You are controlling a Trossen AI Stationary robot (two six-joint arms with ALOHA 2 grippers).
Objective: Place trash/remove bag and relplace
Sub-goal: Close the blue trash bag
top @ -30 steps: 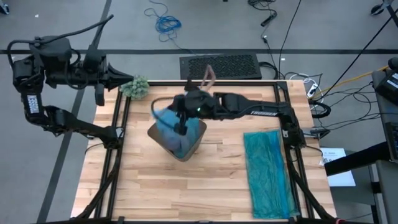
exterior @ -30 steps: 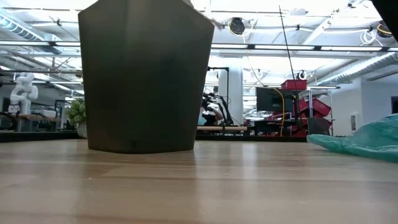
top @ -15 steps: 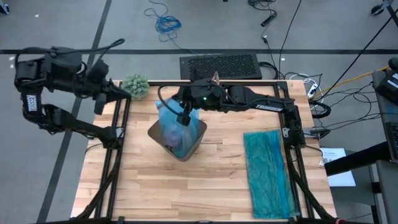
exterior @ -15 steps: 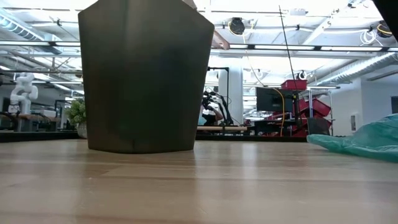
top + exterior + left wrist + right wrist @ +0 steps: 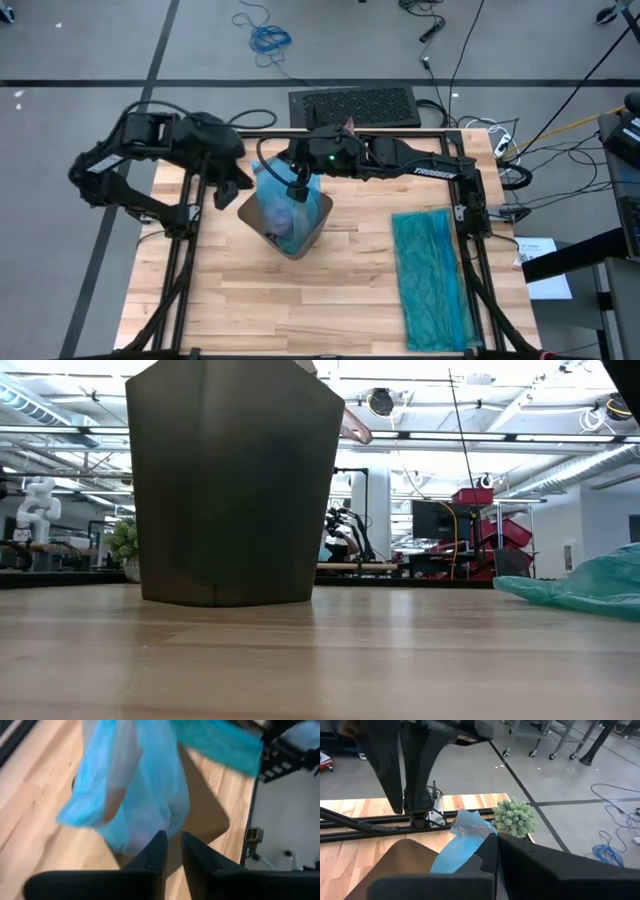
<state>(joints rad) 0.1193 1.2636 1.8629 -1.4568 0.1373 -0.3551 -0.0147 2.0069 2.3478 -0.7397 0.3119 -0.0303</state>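
Observation:
The light-blue bag (image 5: 280, 200) stands partly pulled up out of the brown bin (image 5: 318, 222) in the middle of the table, its lower part still inside. Dark and purplish trash (image 5: 291, 216) shows through the plastic. My right gripper (image 5: 297, 186) is above the bin's far side, shut on the bag's top. My left gripper (image 5: 226, 192) hovers just left of the bin, fingers slightly open, facing the bag (image 5: 135, 785) without touching it. In the low view the bin (image 5: 235, 480) shows; both grippers are hidden. My right gripper pinches the bag's gathered top edge (image 5: 470, 837) between its two fingers, reaching in from the table's right and slanting down. The bunched plastic hangs below the fingers and its lower part sits inside the bin. How many layers it holds cannot be told.
A darker teal bag (image 5: 430, 275) lies flat along the table's right side and also shows as a teal bag (image 5: 590, 585) in the low view. A green fuzzy plant (image 5: 515, 817) sits at the far-left corner. A dark mat (image 5: 355, 105) lies beyond the far edge.
My left arm swung from beyond the table's far-left corner toward the bin and now covers the plant in the high view. My right gripper moved toward the far edge and drew the bag's top up out of the bin, then held still.

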